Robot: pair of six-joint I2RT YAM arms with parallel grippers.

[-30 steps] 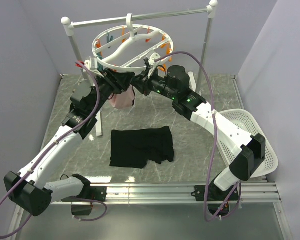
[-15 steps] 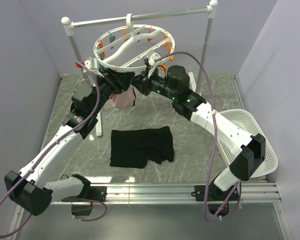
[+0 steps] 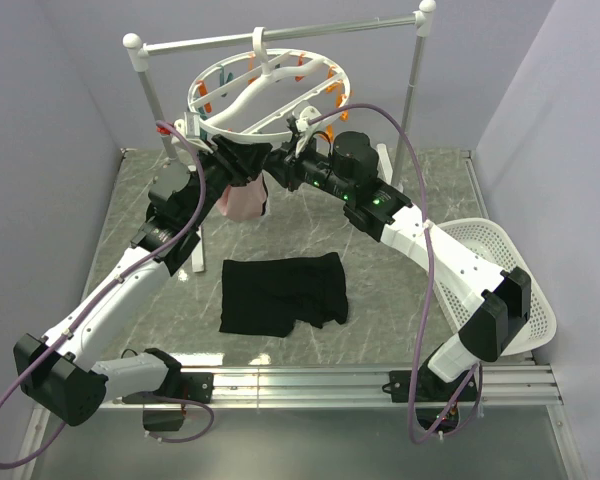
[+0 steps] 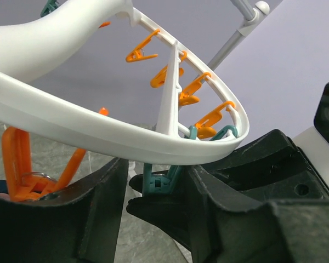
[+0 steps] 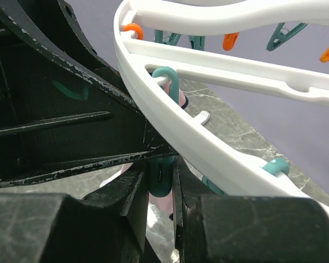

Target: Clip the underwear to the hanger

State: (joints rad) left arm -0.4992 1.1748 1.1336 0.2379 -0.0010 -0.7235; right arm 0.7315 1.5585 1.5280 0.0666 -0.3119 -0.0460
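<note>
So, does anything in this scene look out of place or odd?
Yes. The underwear lies untouched on the table, though the left gripper and right gripper are up at the hanger's near rim, where a pink garment hangs. The right gripper pinches a teal clothespin.

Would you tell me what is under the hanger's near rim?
A pink garment hangs there; the right gripper pinches a teal peg. The garment's top is hidden behind the left gripper.

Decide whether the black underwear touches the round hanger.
Apart. Top view: underwear lies flat on the table; hanger hangs up on the rail.
</note>
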